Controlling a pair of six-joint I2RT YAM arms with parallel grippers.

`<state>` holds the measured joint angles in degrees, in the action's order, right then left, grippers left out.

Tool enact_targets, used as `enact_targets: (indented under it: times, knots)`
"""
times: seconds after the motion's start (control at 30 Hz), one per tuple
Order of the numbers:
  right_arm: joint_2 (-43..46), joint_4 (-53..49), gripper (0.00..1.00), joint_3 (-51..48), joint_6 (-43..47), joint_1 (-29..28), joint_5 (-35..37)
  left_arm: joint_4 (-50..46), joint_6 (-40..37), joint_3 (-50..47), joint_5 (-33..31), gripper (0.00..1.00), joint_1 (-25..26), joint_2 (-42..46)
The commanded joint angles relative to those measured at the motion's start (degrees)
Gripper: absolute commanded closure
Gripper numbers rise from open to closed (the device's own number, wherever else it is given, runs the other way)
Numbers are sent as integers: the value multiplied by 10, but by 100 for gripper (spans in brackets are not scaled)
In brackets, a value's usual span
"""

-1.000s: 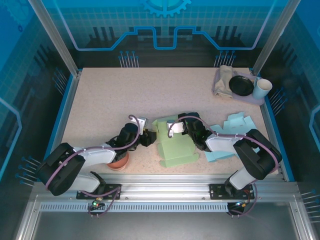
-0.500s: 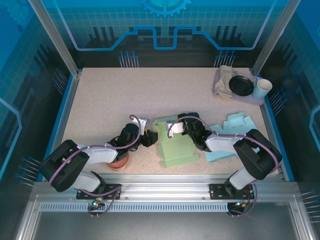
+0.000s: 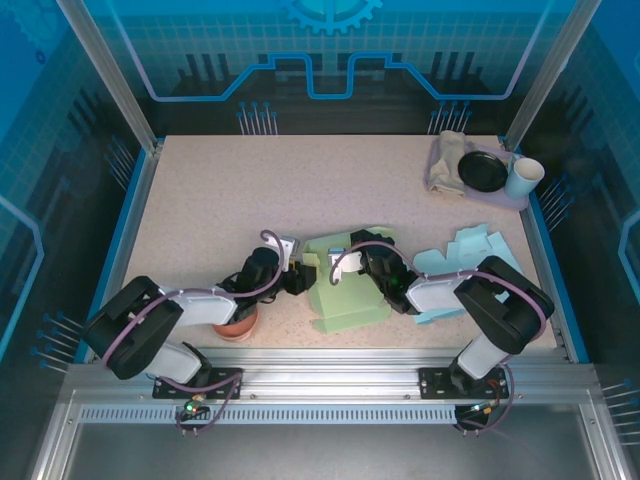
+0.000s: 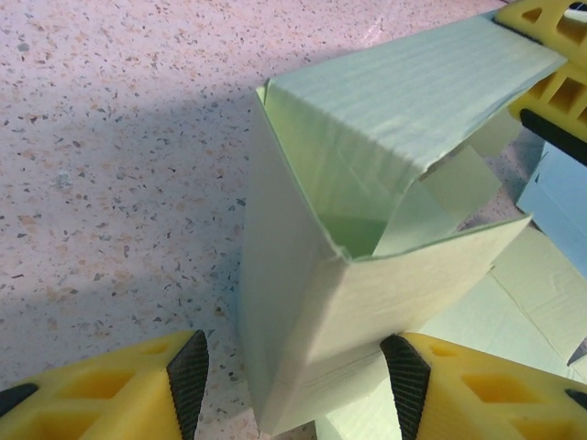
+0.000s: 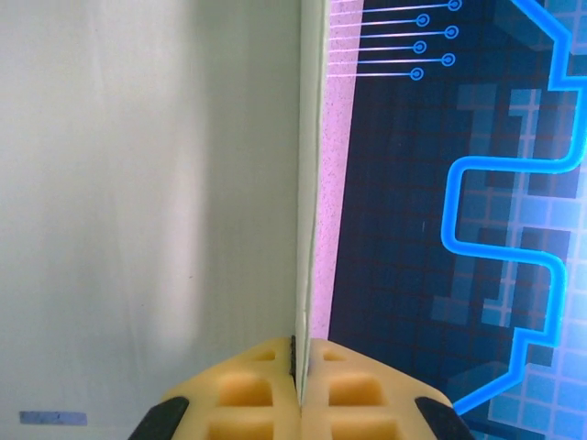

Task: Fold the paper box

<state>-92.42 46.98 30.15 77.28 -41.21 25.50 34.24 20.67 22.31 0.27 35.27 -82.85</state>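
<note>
A pale green paper box [image 3: 350,300] lies half formed at the table's near middle. In the left wrist view the box [image 4: 367,183] stands open at the top, one corner between my left gripper's [image 4: 295,376] jaws. Its right pad [image 4: 404,376] touches a wall, while the left pad [image 4: 188,371] stands apart from it, so the gripper is open. From above, my left gripper [image 3: 303,278] is at the box's left edge. My right gripper [image 3: 362,262] is at its far side, and in its wrist view the gripper [image 5: 301,353] is shut on a thin green panel [image 5: 147,183].
Flat light blue box blanks [image 3: 462,262] lie to the right under my right arm. A terracotta bowl [image 3: 236,325] sits under my left arm. A tray [image 3: 520,200] at the back right holds a black plate, a light blue cup and a cloth.
My right gripper has moved left with the green panel, and the box has drawn up more compactly toward my left gripper. The left arm has barely moved.
</note>
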Motion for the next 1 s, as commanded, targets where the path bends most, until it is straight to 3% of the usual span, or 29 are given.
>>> enact_targets:
  times: [0.0,0.43,0.97]
  knots:
    - [-15,44,100,-8,15,-9,16,21,-4,-8,-5,42,3,-14]
    - [-14,31,100,-7,18,-8,13,21,-1,25,-39,42,11,-51]
    - [-17,11,100,1,19,-9,18,14,-2,42,-79,42,60,-68]
